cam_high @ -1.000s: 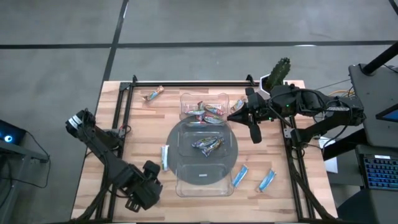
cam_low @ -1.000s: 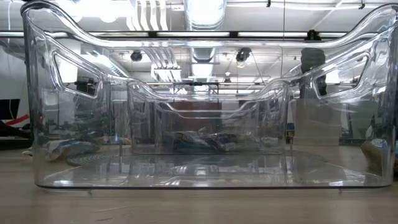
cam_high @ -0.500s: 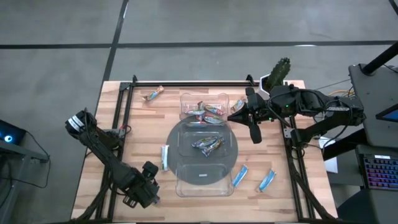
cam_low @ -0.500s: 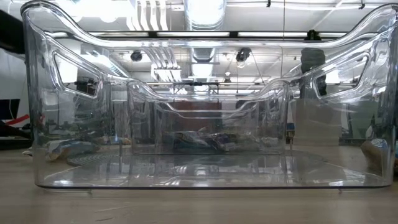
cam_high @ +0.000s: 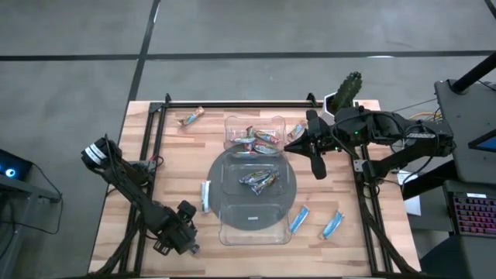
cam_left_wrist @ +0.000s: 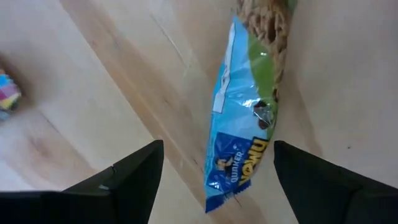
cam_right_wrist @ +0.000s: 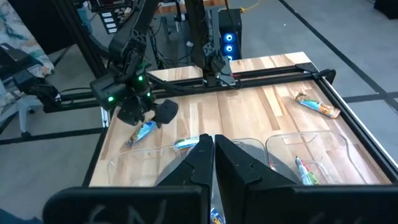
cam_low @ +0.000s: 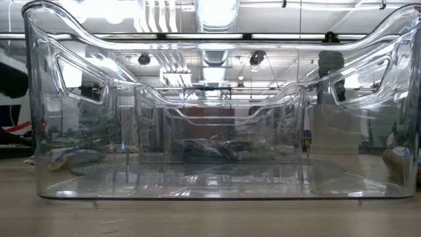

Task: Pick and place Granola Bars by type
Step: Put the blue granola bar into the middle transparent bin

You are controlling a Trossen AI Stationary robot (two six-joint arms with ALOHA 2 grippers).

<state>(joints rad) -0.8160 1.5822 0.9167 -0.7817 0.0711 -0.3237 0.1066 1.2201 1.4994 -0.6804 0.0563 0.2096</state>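
Partly sorted: several Granola Bars lie in the clear tray; others remain loose on the counter. Left tool spread wide over a blue bar; right tool clenched, empty.

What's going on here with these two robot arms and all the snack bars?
The robot is sorting granola bars by type into a clear plastic tray. The left hand is open over a light blue bar lying on the wooden table, seemingly ready to pick it up. The right hand is shut and empty, hovering at the tray's right side. Some bars are already in the tray; others lie loose on the table.
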